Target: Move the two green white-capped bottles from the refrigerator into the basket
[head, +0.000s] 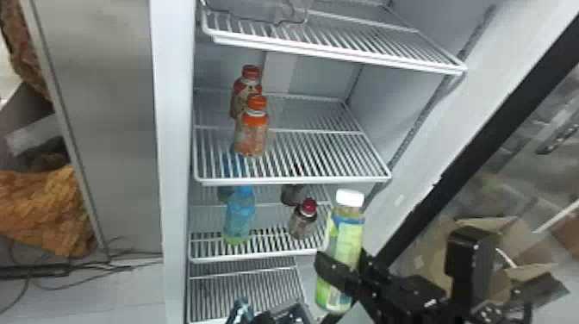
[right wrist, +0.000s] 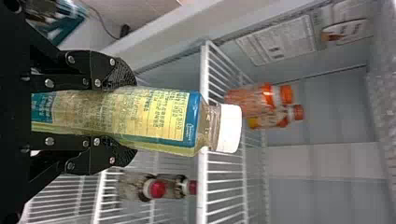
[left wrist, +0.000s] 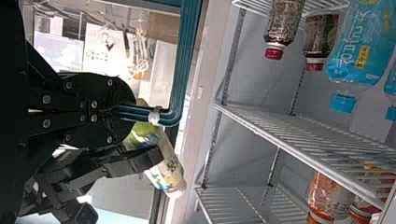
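Observation:
In the head view my right gripper (head: 340,268), at lower right, holds a green white-capped bottle (head: 346,235) nearly upright in front of the shelves. The right wrist view has the bottle (right wrist: 159,116) between both fingers of my right gripper (right wrist: 125,112), its white cap beyond the tips. My left gripper (head: 275,318) is partly visible at the head view's bottom edge. In the left wrist view, my left gripper (left wrist: 131,112) is closed around the basket's teal handle (left wrist: 173,119); the held bottle (left wrist: 163,165) is behind it.
An orange-capped bottle (head: 252,133) and a red-capped one stand on the middle shelf (head: 319,180). Below are blue bottles (head: 240,215) and dark red-capped bottles (head: 303,222). The open fridge door (head: 413,215) slants at the right; cardboard boxes lie beyond it.

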